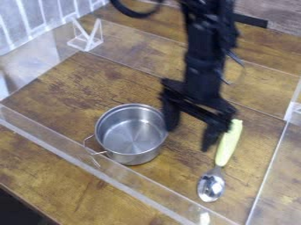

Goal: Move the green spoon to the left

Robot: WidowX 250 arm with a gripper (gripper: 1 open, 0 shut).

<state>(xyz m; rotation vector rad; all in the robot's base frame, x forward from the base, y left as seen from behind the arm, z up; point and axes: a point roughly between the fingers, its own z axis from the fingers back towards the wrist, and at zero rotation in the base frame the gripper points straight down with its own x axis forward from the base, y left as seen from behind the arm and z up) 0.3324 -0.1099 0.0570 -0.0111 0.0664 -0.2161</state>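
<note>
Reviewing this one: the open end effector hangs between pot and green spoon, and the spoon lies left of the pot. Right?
Not quite. In the camera view the green spoon lies right of the pot, not left. The open end effector does hang between them.

The tool hangs between the pot and the spoon.

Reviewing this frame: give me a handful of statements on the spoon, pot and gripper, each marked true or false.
1. The gripper is open. True.
2. The green spoon lies inside the pot. False: it lies on the table, to the pot's right in the picture.
3. The gripper holds the spoon. False: the spoon lies on the table, unheld.
4. The pot is empty. True.
5. The spoon's metal bowl points toward the camera. True.
</note>
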